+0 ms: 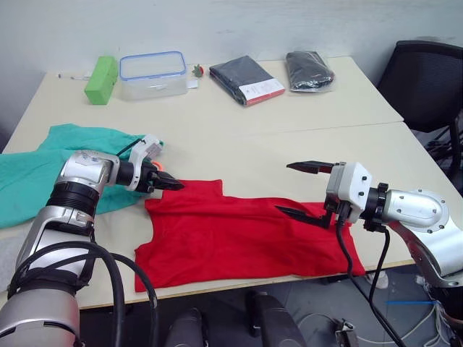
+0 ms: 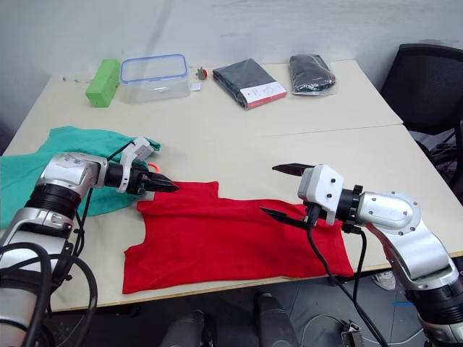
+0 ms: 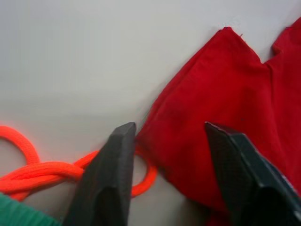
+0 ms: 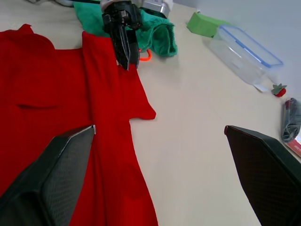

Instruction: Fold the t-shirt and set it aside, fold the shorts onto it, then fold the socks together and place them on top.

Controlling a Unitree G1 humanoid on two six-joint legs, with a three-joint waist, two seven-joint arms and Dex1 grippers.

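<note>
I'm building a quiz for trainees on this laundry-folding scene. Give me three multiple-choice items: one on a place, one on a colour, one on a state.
1. Where are the shorts?
A. robot's left of the t-shirt
B. on the t-shirt
C. in the box

2. What colour is the drawstring?
A. blue
B. orange
C. white

3. How is the right gripper?
A. shut on cloth
B. open
C. holding a sock

Answers: 1 A, teal cloth lies left of the red t-shirt. 2 B, orange cord shows by the left gripper. 3 B, its fingers are spread apart.
</note>
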